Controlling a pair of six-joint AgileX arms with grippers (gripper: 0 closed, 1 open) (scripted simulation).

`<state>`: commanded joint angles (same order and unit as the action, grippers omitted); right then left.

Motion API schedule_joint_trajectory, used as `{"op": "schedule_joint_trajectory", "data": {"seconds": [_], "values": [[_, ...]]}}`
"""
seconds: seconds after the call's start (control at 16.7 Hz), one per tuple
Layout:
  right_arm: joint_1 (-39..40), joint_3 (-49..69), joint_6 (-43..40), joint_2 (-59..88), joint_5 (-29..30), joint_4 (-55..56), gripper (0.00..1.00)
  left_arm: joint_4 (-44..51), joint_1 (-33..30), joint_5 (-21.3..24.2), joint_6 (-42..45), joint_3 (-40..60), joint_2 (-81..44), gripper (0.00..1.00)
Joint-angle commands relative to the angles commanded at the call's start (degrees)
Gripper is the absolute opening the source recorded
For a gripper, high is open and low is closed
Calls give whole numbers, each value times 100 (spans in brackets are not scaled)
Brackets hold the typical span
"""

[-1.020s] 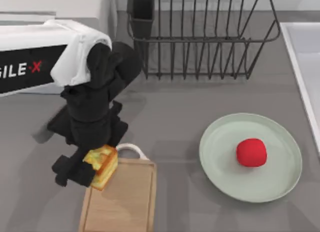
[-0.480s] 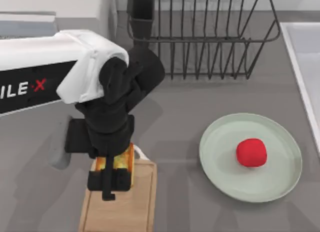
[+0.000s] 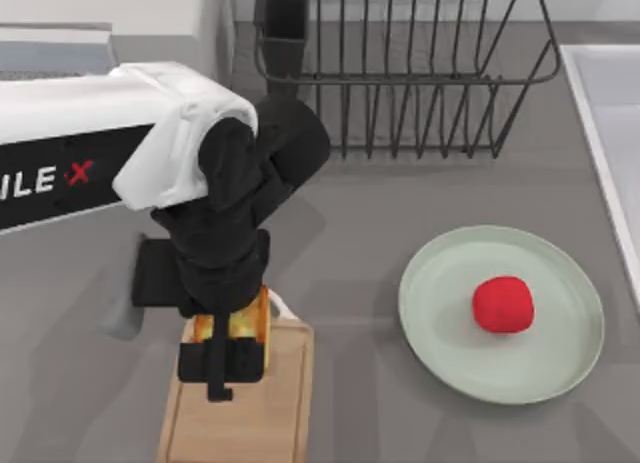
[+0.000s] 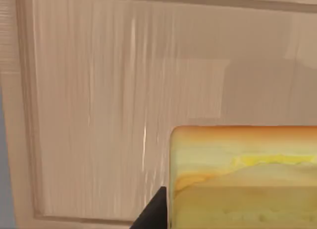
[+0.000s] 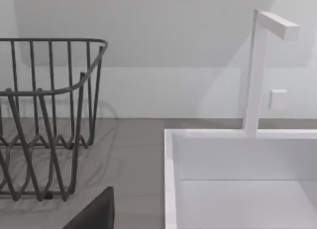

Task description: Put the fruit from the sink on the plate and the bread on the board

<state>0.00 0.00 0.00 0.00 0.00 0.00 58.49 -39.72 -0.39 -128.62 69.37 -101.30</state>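
My left gripper [image 3: 228,355] clenches the bread [image 3: 240,325] by its pale, soft, light sides, just above the board [image 3: 270,413], so I squeeze gently.

Left arm [image 3: 90,153]: glossy white boxy forearm shell, black side panel with white "ILE" lettering and red "X". Rounded white cowl at end over matte black bulbous wrist housing [image 3: 265,153]. Below, blocky black left gripper [image 3: 228,348] body, flat black slab-like fingers [image 3: 215,361]. No cables, screws seen.
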Motion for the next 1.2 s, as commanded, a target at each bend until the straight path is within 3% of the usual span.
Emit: {"op": "schedule_joint_trajectory", "data": {"seconds": [0.48,0.78,1.2], "values": [[0,0,0,0,0,0,100,-874,-22,3,-5,-540,-283,0],[0,0,0,0,0,0,100,-958,-20,-1,-7,-611,-334,0],[0,0,0,0,0,0,100,-958,-20,-1,-7,-611,-334,53]]}}
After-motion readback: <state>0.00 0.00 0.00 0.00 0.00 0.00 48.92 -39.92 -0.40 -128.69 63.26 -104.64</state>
